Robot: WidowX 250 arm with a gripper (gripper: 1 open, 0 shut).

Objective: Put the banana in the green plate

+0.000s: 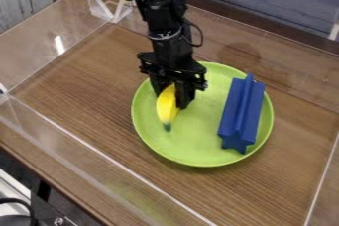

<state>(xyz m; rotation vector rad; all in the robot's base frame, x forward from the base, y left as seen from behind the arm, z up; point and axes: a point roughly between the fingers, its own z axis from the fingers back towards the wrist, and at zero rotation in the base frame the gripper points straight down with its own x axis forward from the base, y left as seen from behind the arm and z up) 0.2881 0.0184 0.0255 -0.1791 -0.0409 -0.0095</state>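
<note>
Your banana (166, 110) hangs just under the gripper (173, 97), clamped at its upper end between the closed black fingers, its lower tip down at or very near the floor of the green plate (199, 143). You cannot tell from this view whether that tip is touching or a hair above. The plate spreads out beneath and to the right of the gripper, so the banana sits over its left half, inside the rim.

To the right of the gripper, well clear of the fingers, a blue ridged block (241, 109) lies across the plate's right side. The wooden table (79, 91) lies around it all.

You look to be at the release step. Do it well: let the tip settle on the plate, then open the fingers gently so the banana tips over leftward or toward you, within the rim. Lift straight up afterward, and avoid drifting right toward the block.
</note>
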